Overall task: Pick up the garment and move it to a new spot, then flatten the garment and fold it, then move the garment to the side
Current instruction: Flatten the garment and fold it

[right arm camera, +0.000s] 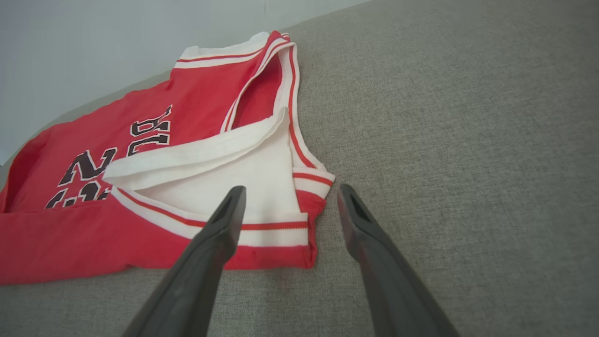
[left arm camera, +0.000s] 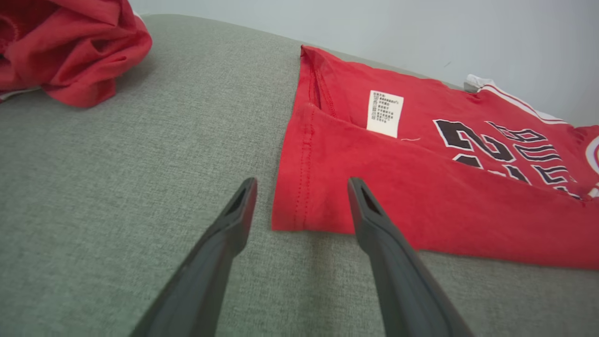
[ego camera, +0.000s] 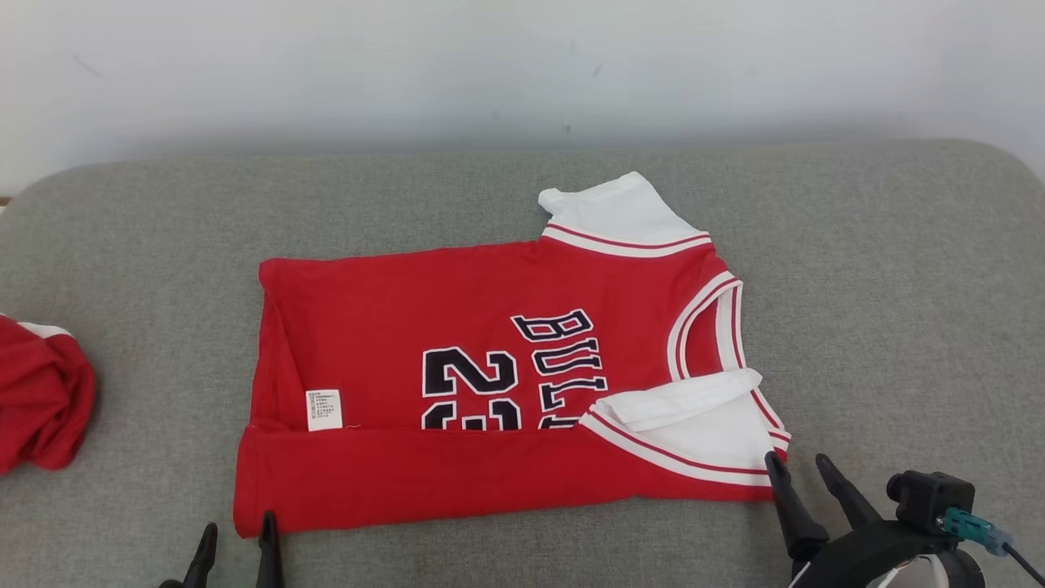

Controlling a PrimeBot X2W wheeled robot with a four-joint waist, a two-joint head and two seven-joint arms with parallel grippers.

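The red cotton jersey with white sleeves [ego camera: 510, 359] lies central on the grey fabric worktop [ego camera: 898, 286], its 6 o'clock edge folded over. The left jaws at its 7 o'clock corner and the right jaws at 5 o'clock gape empty, seemingly poised for the next fold.

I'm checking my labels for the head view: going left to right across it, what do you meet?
From the left: crumpled red cloth → left gripper → flat red jersey → right gripper.
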